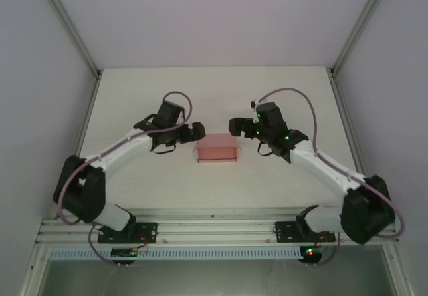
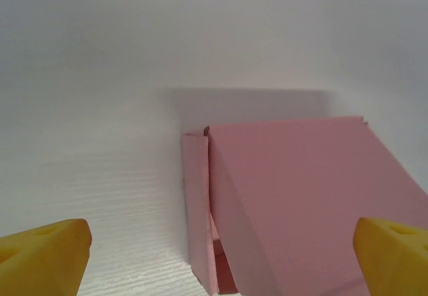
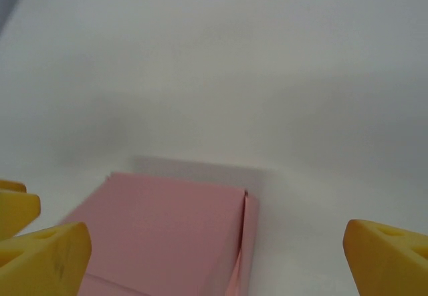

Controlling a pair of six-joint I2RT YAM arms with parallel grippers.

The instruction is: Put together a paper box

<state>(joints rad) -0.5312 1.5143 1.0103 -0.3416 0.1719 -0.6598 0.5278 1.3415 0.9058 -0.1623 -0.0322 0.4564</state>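
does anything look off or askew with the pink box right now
The salmon-pink card box is not fully closed. In the left wrist view its side flap stands apart from the lid, leaving a gap. The right wrist view also shows a loose flap beside the lid. No tears or crushing visible.

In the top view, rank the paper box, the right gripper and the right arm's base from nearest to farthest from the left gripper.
1. paper box, beside the left gripper.
2. right gripper, beyond the box.
3. right arm's base, near edge, right.
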